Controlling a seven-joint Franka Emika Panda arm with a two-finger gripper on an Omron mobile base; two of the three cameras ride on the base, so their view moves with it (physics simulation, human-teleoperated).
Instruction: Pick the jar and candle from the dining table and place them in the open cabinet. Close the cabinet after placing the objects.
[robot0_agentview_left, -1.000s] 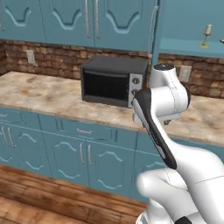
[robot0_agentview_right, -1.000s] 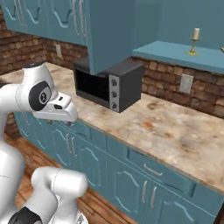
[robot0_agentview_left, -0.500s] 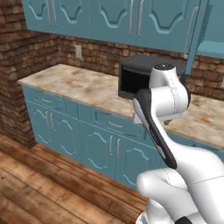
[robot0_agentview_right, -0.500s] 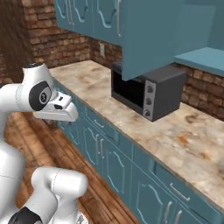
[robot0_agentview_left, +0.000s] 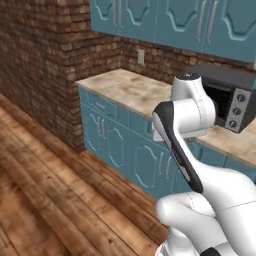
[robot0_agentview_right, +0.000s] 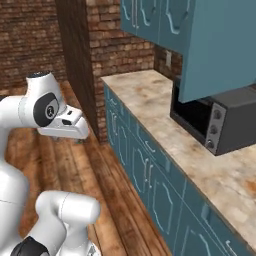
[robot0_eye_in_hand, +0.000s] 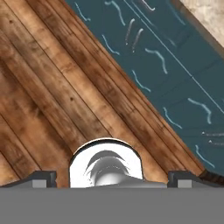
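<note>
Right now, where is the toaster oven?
The black toaster oven sits on the marbled counter, at the right of both base views, under the teal wall cupboards and beyond the arm.

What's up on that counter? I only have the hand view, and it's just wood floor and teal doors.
Observer: A black toaster oven sits on the marbled counter.
Operator: And what's above it?
Observer: Teal wall cupboards with silver bar handles run along the wall over the counter.
Operator: Where does the counter end?
Observer: Its far end butts against a brick wall that comes forward across the wood floor.
</note>
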